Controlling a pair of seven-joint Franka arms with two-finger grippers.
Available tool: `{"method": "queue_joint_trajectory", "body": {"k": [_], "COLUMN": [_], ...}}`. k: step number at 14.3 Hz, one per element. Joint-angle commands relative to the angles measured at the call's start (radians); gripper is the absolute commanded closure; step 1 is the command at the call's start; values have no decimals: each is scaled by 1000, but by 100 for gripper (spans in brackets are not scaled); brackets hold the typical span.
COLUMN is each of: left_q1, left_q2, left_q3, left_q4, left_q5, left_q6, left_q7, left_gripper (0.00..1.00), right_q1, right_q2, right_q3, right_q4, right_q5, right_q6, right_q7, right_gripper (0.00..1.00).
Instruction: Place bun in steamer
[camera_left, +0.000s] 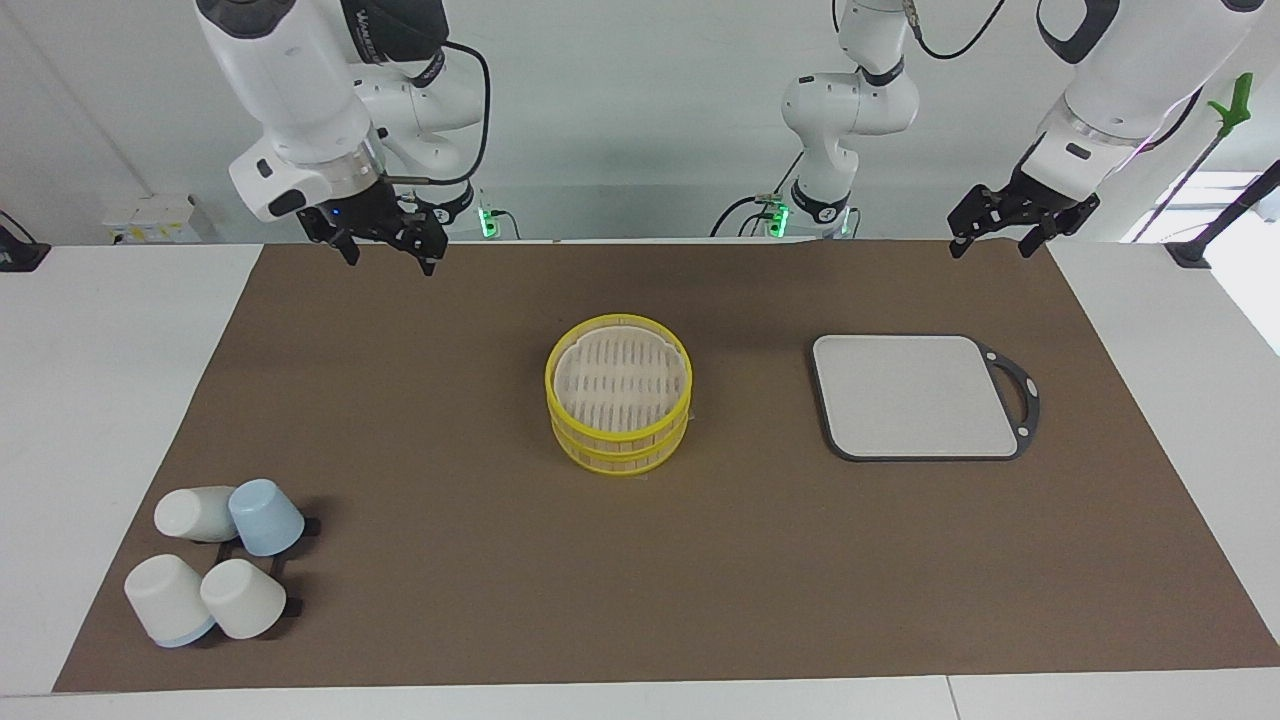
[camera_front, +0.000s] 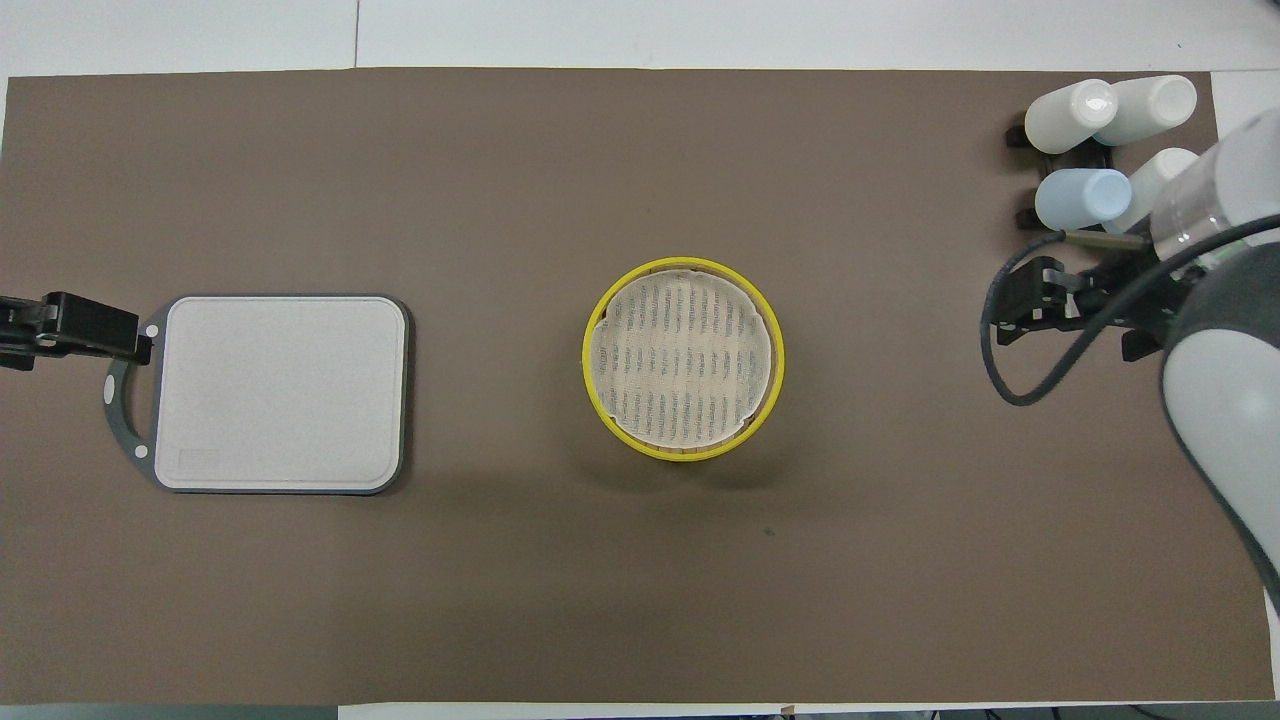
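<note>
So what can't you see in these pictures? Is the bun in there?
- The bun: not visible in either view. The steamer shows only a slatted top; whatever is under it is hidden.
- Left gripper: cut off by the edge of the overhead view, beside the grey board.
- One white cup: partly covered by the right arm in the overhead view.
- Right gripper: up over the mat's right side, holding nothing.
</note>
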Motion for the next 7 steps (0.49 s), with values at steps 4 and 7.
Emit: {"method": "queue_joint_trajectory", "body": {"k": [4, 7], "left_q1": [-2, -4], "left_q2": [-11, -10], "left_q3": [2, 2], "left_q4": [-17, -15], "left_q5": [17, 34], "left_q6": [22, 22], "left_q7": [32, 33], "left_gripper": [0, 0], "right_q1": [-107, -119], "right_q2": [-66, -64], "right_q3": [15, 15], "right_q4": [-83, -77], "right_q5": [7, 8], "right_q6": [112, 164], "right_q7": [-21, -24], "right_gripper": [0, 0]}}
